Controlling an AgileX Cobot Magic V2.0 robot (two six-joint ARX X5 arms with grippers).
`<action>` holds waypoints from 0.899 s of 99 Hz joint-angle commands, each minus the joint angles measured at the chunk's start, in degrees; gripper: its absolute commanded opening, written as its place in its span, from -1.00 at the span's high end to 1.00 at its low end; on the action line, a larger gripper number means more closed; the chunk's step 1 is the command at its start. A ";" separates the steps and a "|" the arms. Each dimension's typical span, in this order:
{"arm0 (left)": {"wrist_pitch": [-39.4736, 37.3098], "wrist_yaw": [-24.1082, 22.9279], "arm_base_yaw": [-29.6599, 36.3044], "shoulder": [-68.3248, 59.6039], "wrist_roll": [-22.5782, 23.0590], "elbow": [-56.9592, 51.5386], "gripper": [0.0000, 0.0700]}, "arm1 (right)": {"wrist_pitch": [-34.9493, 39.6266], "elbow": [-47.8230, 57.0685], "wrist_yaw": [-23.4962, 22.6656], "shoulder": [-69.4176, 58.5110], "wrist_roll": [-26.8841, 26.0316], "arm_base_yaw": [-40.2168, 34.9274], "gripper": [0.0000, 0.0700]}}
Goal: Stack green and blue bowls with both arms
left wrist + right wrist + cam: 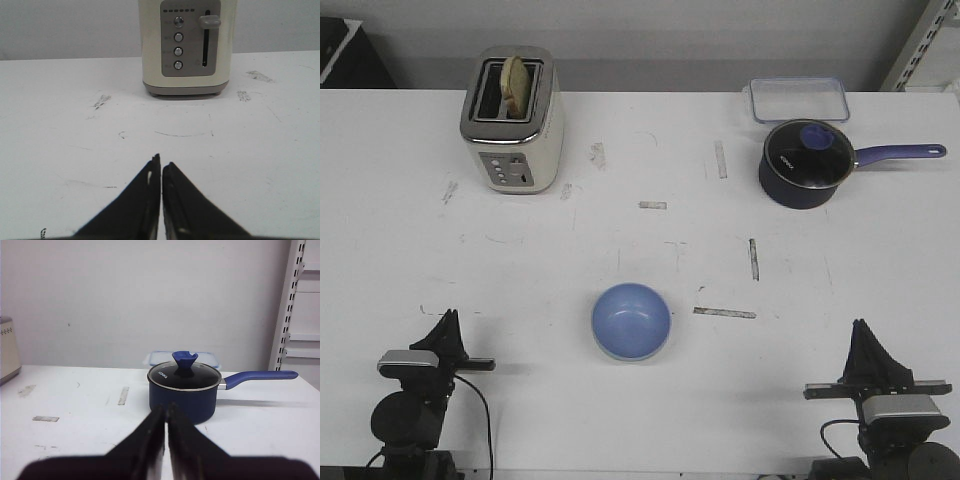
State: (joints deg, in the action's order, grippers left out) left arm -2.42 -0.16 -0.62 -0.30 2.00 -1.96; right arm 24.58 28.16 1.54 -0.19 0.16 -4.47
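Both end effectors, left [447, 318] and right [861, 328], sit pinched closed and empty, so we'd open one wide before reaching for the blue bowl [631, 320] mid-frame; no green bowl visible.

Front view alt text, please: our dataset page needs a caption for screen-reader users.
A light blue bowl sits alone near the front middle of a white table, between the shut left gripper and shut right gripper. At the back stand a cream toaster holding bread, a dark blue lidded saucepan and a clear container. No green bowl is visible.
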 commanded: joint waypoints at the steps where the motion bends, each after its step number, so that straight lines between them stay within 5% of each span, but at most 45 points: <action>1: -0.63 -0.02 -0.07 0.11 -0.07 1.22 0.99 | -0.66 0.33 0.00 0.09 -0.31 -0.07 1.00; 55: -0.63 -0.02 -0.07 0.11 -0.07 1.22 0.99 | -9.81 -17.86 -0.31 0.09 -1.95 6.01 1.00; 79: -0.63 -0.04 -0.07 0.11 -0.07 1.22 0.99 | -21.79 -27.52 -1.62 0.11 -1.97 6.32 1.00; 89: -0.66 -0.02 -0.07 0.11 -0.07 1.22 0.99 | -19.74 -27.43 -2.03 0.11 -1.18 6.32 1.00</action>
State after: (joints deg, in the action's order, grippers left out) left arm -2.44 -0.16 -0.62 -0.30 2.00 -1.96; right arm 5.89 0.84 -0.45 -0.21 -0.89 1.89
